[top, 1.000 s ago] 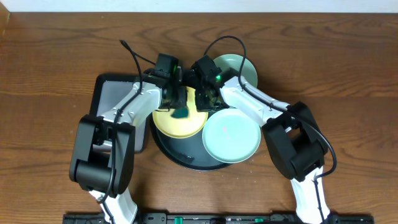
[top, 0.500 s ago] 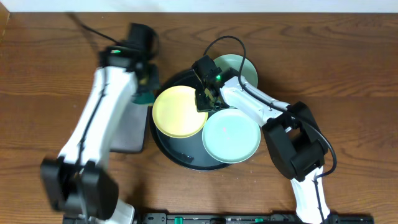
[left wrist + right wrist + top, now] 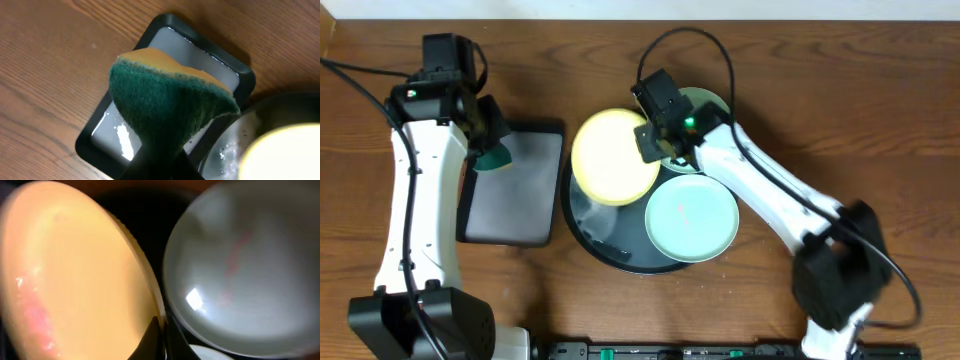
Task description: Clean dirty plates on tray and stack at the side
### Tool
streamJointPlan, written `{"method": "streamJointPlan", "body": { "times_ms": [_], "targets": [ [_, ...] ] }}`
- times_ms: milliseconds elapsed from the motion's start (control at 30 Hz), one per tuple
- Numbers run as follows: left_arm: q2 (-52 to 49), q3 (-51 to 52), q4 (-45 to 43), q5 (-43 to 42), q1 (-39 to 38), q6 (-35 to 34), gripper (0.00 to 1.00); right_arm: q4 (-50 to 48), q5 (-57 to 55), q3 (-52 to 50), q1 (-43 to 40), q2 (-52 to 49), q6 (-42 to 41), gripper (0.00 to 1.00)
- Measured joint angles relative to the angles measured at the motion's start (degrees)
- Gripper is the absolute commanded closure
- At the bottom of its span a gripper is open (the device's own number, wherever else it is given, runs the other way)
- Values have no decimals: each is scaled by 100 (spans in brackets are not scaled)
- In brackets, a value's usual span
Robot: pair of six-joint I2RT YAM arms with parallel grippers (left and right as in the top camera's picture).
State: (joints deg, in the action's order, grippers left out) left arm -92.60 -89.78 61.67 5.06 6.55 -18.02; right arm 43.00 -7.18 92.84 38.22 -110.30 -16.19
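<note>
Yellow plate [image 3: 613, 158] in right end effector [image 3: 654, 143]

The table [image 3: 840, 80] was dark brown wood with a streaked grain; on it the round tray [image 3: 610, 252] was glossy black and the rectangular tray [image 3: 510, 190] pale grey inside a black rim. The pale yellow plate [image 3: 615, 157], the front mint plate [image 3: 692, 217] and the rear mint plate [image 3: 713, 108] were plain and unpatterned, the front one carrying a faint pinkish streak. The sponge [image 3: 170, 110] had a dark green scouring face under an orange-tan layer, and the left arm [image 3: 420, 200] and right arm [image 3: 770, 190] were white with black joints.
</note>
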Motion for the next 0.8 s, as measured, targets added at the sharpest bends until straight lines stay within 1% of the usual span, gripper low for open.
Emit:
{"method": "streamJointPlan", "body": {
  "times_ms": [167,367,500,667,800],
  "targets": [
    [0,0,2,-63,125,-2,92,-74,-1554,0,540,461,535,99],
    [0,2,4,-92,122,-2,92,-376,-3442,0,1287,483,1268,99],
    [0,0,4,-125,122,-2,92,-555,-4468,0,1698,483,1683,99],
    [0,0,4,-136,122,0,92,-828,-5624,0,1993,483,1891,99],
    [0,0,4,-153,122,-2,92,-1058,-6323,0,2092,483,1989,99]
  ]
}}
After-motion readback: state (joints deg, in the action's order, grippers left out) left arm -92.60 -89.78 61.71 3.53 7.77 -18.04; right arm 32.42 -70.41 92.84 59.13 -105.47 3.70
